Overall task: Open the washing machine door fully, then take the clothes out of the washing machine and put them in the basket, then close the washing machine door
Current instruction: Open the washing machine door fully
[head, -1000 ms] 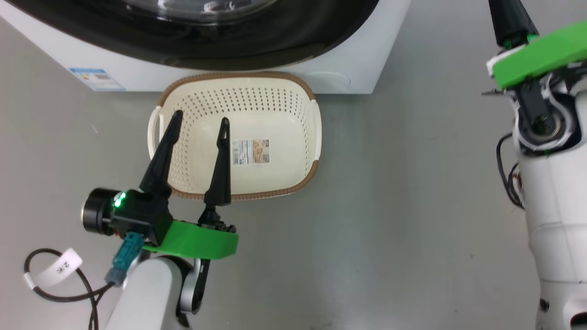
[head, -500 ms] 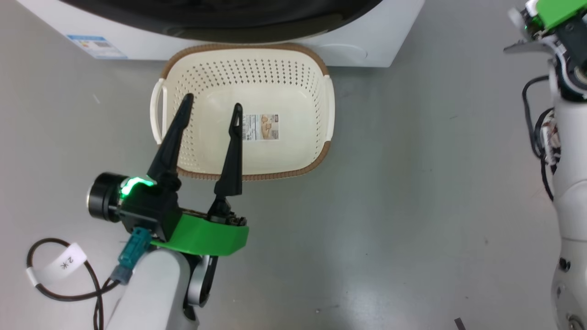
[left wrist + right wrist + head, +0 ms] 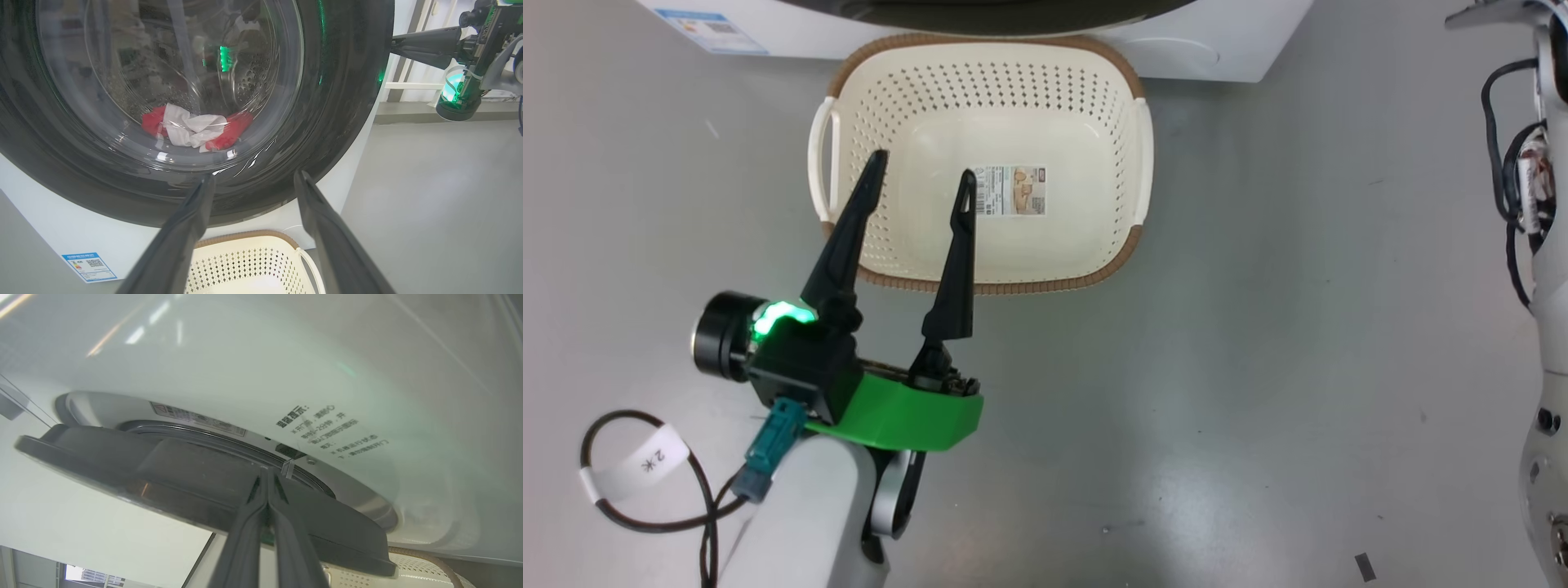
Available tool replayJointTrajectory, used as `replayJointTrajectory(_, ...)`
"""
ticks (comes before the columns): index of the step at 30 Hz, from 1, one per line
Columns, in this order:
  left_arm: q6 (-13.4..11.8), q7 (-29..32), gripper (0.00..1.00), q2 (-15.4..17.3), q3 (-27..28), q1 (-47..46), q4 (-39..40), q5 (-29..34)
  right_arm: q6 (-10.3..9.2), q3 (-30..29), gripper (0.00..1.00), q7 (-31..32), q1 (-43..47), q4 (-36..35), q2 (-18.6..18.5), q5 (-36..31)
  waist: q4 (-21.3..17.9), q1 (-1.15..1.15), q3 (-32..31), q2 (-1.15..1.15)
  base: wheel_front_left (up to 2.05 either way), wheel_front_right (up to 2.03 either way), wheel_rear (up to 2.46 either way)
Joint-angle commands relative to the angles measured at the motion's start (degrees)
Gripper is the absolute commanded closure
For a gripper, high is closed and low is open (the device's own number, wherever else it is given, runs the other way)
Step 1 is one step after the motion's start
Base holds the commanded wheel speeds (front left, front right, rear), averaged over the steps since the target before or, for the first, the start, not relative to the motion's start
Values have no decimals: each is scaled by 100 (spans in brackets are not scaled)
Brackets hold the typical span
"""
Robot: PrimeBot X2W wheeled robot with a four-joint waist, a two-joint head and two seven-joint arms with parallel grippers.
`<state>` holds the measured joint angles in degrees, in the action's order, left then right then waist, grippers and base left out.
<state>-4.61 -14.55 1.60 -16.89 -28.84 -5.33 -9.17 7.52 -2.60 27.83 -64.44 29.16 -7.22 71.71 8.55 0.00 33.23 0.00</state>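
Shifted since a second ago: the head camera, so the basket and the washing machine now sit higher in the head view. The basket keeps its place on the grey floor.

- Looped cable, white tag: hanging from the left gripper's camera, well left of the basket and nearer the robot.
- Blue label: on the washer's front, behind and left of the basket.
- Left gripper: above the basket's left half, fingers spread wide, nothing between them.
- Basket: cream, perforated, brown rim; upright, with a paper label on its bottom.
- Washing machine: directly behind the basket, just beside its far rim.
- Washing machine door: above and behind the basket. In the right wrist view its black rim stands slightly off the washer's front at the latch side.
- Clothes: red and white, bunched low in the drum behind the door glass, above the basket.
- Right gripper: up and right of the basket, fingers pressed together, tips at the door's right edge.
- Right forearm: pale, well right of the basket.
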Motion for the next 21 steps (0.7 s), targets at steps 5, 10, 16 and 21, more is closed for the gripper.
replayJointTrajectory(5, -88, -45, 0, 128, 94, -94, 195, -56, -3, 117, 100, 102, -440, -89, 53, 21, 134, 0, 146, 0, 0, 0, 0)
replayJointTrajectory(10, -119, -45, 0, 128, 68, -100, 224, -75, -3, 195, 100, 165, -656, 48, 28, -41, 202, 0, 251, 0, 0, 0, 0)
replayJointTrajectory(16, -143, -45, 0, 128, 42, -117, 219, -103, -3, 218, 100, 285, -775, 143, 43, 38, 227, 0, 309, 0, 0, 0, 0)
replayJointTrajectory(21, -163, -45, 0, 128, 27, -115, 191, -117, -3, 195, 100, 427, -738, 117, 75, 217, 221, 0, 270, 0, 0, 0, 0)
